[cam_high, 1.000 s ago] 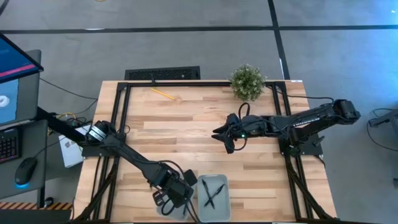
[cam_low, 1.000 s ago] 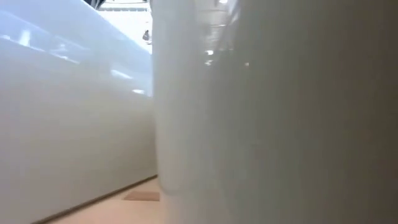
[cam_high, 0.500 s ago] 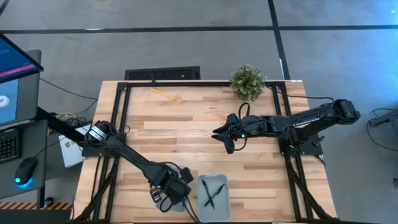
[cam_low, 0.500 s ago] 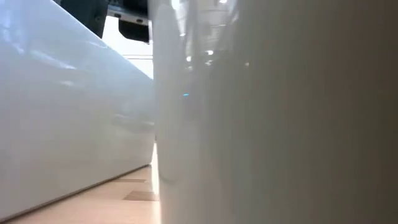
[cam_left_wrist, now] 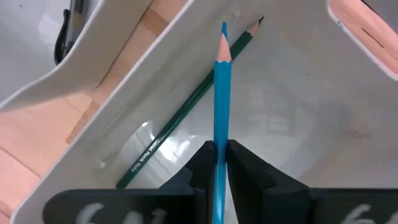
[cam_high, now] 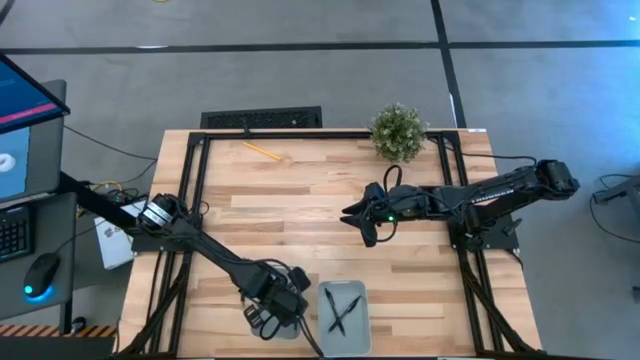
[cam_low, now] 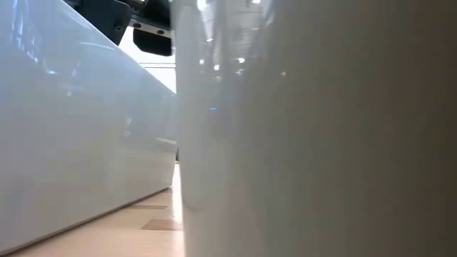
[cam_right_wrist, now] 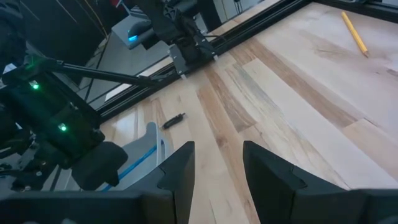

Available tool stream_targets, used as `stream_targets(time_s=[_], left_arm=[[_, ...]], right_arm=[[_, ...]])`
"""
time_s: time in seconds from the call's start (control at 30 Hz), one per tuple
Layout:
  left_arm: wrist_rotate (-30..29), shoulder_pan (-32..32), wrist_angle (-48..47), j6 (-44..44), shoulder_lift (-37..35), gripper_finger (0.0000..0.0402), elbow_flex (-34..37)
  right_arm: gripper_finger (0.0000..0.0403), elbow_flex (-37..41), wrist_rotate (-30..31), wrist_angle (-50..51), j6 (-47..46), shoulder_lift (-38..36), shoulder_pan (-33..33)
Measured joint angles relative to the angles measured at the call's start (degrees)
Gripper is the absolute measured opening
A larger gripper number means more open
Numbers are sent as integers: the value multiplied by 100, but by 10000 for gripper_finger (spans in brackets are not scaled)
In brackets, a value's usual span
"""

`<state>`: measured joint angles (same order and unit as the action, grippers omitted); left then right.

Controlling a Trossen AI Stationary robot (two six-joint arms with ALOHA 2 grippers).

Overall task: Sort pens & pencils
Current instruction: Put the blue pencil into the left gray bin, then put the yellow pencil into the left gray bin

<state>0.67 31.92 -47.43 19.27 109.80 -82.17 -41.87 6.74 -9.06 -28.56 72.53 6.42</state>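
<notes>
My left gripper (cam_left_wrist: 219, 162) is at the table's near edge (cam_high: 268, 312), shut on a light blue pencil (cam_left_wrist: 222, 81). The pencil points into a white tray (cam_left_wrist: 298, 93) where a green pencil (cam_left_wrist: 186, 109) lies flat on the floor. Beside it on the right, a second white tray (cam_high: 362, 322) holds crossed black pens (cam_high: 340, 308). A yellow pencil (cam_high: 262, 150) lies on the table near the far edge, also in the right wrist view (cam_right_wrist: 353, 31). My right gripper (cam_high: 362, 222) hovers open over mid-table (cam_right_wrist: 217, 165). My left gripper pinches the blue pencil's shaft (cam_left_wrist: 219, 140) between its two fingers. The pencil runs along the fingers and sticks out ahead of them. Its sharpened tip (cam_left_wrist: 224, 28) is inside the tray, above the green pencil's tip; whether it touches the tray I cannot tell.
A small potted plant (cam_high: 398, 132) stands at the far edge. A short dark object (cam_right_wrist: 174, 120) lies on the wood near the trays. White tray walls (cam_low: 300, 128) fill the low view. Bare wood spreads between the arms.
The left gripper, still shut on the blue pencil, has moved slightly lower and has come into the low view's top, where it did not show before. The right arm has kept still.
</notes>
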Motion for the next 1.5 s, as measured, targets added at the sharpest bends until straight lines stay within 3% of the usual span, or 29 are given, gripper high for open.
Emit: stream_targets(time_s=[0.4,0.77,1.13,1.5], left_arm=[[428,-15,198,101,0,33,-2],[2,-15,198,-171,0,87,-2],[81,5,1040,-1072,0,89,-4],[337,65,1600,-1228,0,88,-7]], right_arm=[[157,0,0,2,1,-1,0],[157,0,0,7,1,1,0],[157,0,0,9,1,1,0],[157,0,-2,10,1,1,8]])
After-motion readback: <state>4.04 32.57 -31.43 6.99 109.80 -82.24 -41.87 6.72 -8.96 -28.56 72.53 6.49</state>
